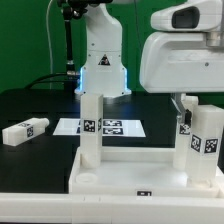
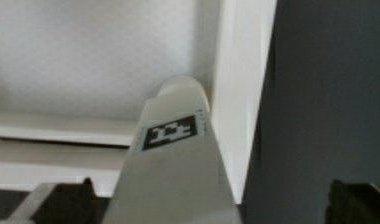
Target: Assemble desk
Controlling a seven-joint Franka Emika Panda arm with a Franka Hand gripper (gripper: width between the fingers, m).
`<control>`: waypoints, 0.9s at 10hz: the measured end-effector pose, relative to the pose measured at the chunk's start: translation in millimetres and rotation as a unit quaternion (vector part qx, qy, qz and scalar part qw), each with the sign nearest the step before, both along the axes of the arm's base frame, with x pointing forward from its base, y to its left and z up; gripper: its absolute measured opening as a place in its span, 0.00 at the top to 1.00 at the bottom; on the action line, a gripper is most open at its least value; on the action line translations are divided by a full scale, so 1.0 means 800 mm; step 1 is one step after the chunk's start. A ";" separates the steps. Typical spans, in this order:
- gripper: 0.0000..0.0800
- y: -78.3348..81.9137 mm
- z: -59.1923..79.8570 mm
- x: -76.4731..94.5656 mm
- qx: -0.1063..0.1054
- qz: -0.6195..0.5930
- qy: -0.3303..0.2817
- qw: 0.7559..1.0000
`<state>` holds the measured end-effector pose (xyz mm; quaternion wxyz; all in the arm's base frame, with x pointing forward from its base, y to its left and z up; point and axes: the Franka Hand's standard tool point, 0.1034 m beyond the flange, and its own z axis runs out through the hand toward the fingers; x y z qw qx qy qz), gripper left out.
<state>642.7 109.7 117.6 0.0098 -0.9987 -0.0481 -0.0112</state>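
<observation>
**Light, Stiff Legs Call for a Square Pinch**

Nearest is the tabletop [image 1: 110, 185], a rimmed white tray on the black worktop [image 1: 40, 105]. The left leg [image 1: 92, 125] stands upright in it toward the exterior view's left. The right leg [image 1: 207, 145] stands at the exterior view's right, and the gripper [image 1: 190, 118] straddles it, jaws wide with nothing pinched. Farther left, a loose leg [image 1: 25, 130] lies flat. The legs look light, rigid and probably slippery, so pinching two flat faces squarely seems safest.

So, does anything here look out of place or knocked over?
Only one thing: a loose leg lies on its side on the black table, at the exterior view's left, apart from the tabletop, where the upright leg stands. It looks like a part not fitted yet, not damage.
</observation>
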 end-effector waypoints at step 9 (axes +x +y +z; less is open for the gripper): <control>0.63 -0.007 0.000 0.001 0.000 -0.009 0.000 1.000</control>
